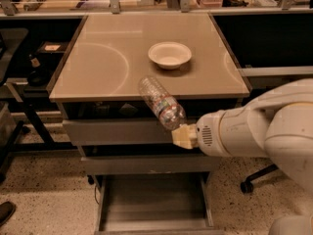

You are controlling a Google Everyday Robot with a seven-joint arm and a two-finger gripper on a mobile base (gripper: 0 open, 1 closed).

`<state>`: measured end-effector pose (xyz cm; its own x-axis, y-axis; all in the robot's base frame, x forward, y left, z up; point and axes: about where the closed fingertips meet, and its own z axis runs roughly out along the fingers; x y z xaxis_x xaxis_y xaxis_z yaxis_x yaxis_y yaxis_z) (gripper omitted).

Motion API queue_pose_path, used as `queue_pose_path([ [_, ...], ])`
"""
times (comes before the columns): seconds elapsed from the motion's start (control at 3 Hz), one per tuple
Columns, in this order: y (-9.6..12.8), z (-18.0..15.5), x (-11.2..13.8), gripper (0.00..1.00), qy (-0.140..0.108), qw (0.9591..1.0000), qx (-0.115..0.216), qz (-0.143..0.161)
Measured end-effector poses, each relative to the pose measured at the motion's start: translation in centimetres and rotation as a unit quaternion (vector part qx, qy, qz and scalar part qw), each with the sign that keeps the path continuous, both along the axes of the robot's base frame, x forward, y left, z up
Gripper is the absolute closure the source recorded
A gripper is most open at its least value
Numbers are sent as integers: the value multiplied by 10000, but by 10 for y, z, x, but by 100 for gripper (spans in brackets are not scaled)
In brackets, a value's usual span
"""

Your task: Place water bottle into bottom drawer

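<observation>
- We see the gripper in front of the cabinet, level with the upper drawer front. It sits at the end of the bulky white arm, which reaches in from the right.
- Its jaws pinch the water bottle at the lower end. The bottle hangs in the air, tilted, its other end leaning up and left across the front edge of the cabinet top.
- The bottom drawer stands pulled out below, its plain grey floor open to view; the bottle is above it, not inside.
- On the top we find a white bowl, well apart from the bottle.
</observation>
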<state>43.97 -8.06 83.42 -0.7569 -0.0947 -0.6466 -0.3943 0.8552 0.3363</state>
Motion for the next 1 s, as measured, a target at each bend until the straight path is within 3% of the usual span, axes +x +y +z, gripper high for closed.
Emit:
queue_pose_path([
  [0.67,4,-86,-24,100,718,9954,636,-43],
  [1.0,-12,-116,-32,100,1136,9895,882,-149],
])
